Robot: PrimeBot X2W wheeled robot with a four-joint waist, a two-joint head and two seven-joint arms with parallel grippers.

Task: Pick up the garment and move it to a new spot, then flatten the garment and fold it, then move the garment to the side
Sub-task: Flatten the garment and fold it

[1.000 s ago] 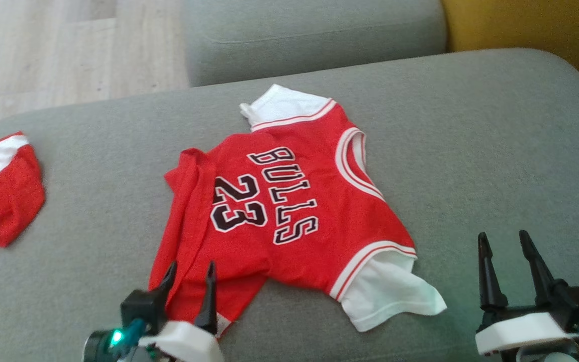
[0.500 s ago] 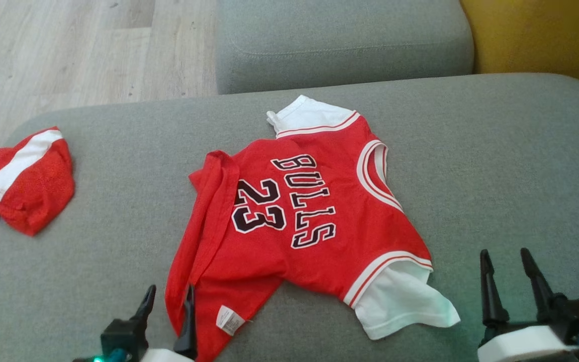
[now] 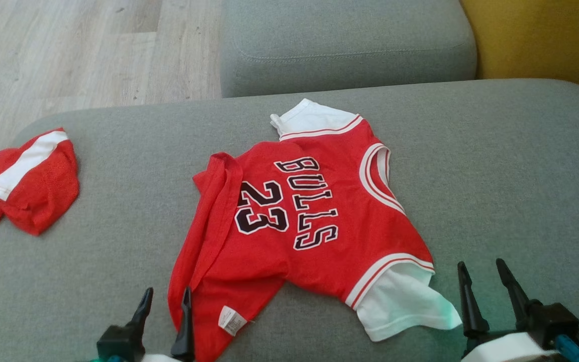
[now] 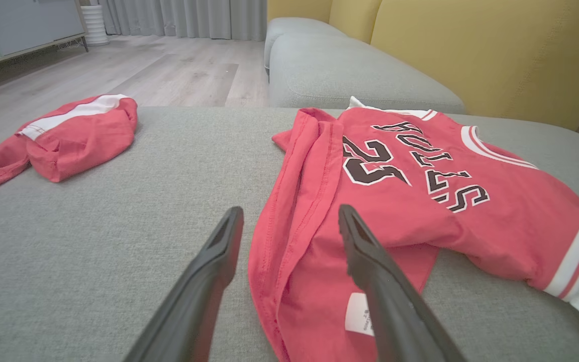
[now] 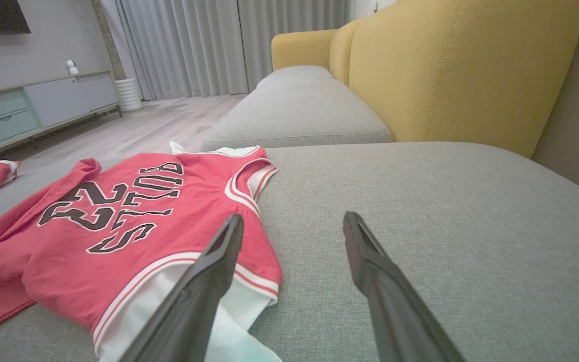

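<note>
Head view: the whole picture has slid since a second ago, so my camera has moved, not the cloth. Measured against the red jersey with black "BULLS 23" lettering and white sleeves (image 3: pixel 314 261), my left gripper (image 3: pixel 167 289) has backed off the bottom hem. It now sits at that hem's left corner, fingers apart and empty. My right gripper (image 3: pixel 480 261) has edged nearer the jersey's near white sleeve, fingers apart, holding nothing.

The jersey lies lettering up, one side edge folded over, on the grey fabric sofa cushion (image 3: pixel 495 176).

I count:
- two garments: the jersey and a crumpled red piece with a white stripe (image 3: pixel 28 196), well left of it
- two grippers
- two grey cushions, the second cushion (image 3: pixel 345 45) beyond the jersey
- one white label (image 3: pixel 231 320) at the jersey's hem
</note>
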